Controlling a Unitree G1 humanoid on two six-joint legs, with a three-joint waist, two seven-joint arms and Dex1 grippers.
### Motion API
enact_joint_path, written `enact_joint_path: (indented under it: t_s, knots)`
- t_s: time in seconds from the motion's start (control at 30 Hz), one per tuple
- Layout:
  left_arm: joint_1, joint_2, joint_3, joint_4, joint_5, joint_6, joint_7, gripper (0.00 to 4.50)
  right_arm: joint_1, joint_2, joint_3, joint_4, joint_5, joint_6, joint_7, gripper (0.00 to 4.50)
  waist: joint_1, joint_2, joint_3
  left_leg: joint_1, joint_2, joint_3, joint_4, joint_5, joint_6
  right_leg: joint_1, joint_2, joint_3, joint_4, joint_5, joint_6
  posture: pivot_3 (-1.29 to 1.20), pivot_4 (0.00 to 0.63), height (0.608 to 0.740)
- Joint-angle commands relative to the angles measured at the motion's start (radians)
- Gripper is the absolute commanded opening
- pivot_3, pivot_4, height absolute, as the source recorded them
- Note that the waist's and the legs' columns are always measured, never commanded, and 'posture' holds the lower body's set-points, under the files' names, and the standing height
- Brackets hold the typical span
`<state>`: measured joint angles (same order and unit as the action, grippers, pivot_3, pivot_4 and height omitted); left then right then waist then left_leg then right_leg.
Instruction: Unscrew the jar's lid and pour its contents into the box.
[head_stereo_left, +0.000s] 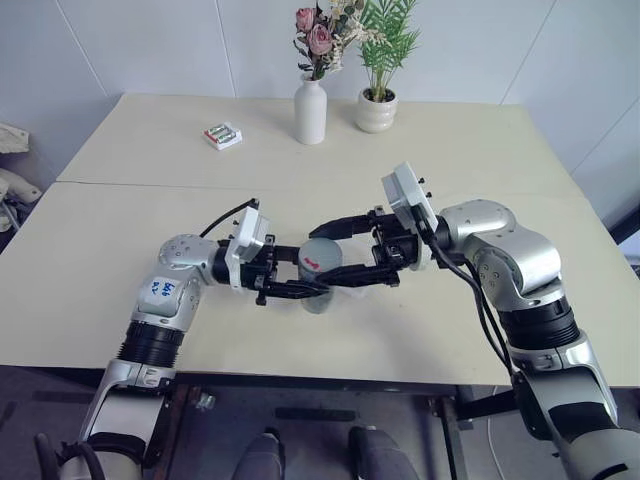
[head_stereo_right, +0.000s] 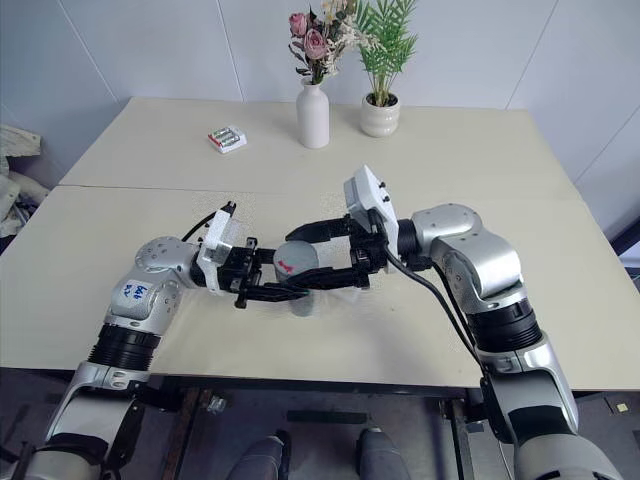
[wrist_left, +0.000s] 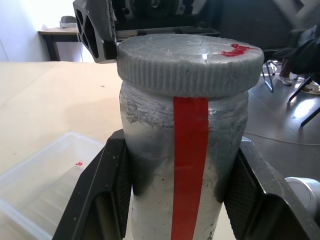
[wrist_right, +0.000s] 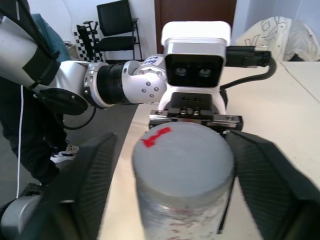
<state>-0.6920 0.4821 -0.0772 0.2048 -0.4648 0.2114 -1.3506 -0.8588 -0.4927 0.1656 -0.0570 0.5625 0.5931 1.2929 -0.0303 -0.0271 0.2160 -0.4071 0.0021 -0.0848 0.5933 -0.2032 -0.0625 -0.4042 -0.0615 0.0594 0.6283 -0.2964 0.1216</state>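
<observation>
Jar (head_stereo_left: 320, 283) held upright above the table's near part, pinched by left gripper (head_stereo_left: 296, 287); right gripper (head_stereo_left: 338, 250) spread wide, straddling the lid (head_stereo_left: 319, 256) without contact: centre, close evenly on rim, then twist while left stays firm.

We see a pale beige table (head_stereo_left: 120, 280) with a seam running across it, and on its far part a small white pack (head_stereo_left: 222, 135), a white flower vase (head_stereo_left: 310, 112) and a white plant pot (head_stereo_left: 376, 111) just beside the vase.
</observation>
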Motion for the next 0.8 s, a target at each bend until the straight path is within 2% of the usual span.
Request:
enact_joint_path:
  t_s: [0.03,0.4,0.8]
  knots:
    - [0.003,0.011,0.041,-0.039,-0.015,0.009,0.03,2.04,-0.012,0.015,-0.019,-0.035,0.023,-0.015,-0.003,4.47,0.0,0.0,0.0,0.0,0.0,0.0,0.0,0.0,0.0,0.0,0.0,0.0,0.0,0.0,0.0,0.0,0.15,0.74]
    - [0.049,0.031,0.064,-0.101,-0.031,0.051,0.047,2.04,-0.008,0.027,-0.088,-0.026,0.015,-0.082,-0.077,4.47,0.0,0.0,0.0,0.0,0.0,0.0,0.0,0.0,0.0,0.0,0.0,0.0,0.0,0.0,0.0,0.0,0.15,0.74]
    - [0.055,0.014,0.052,-0.112,-0.031,0.06,0.059,2.04,0.04,0.077,-0.029,-0.139,0.03,-0.031,-0.144,4.47,0.0,0.0,0.0,0.0,0.0,0.0,0.0,0.0,0.0,0.0,0.0,0.0,0.0,0.0,0.0,0.0,0.15,0.74]
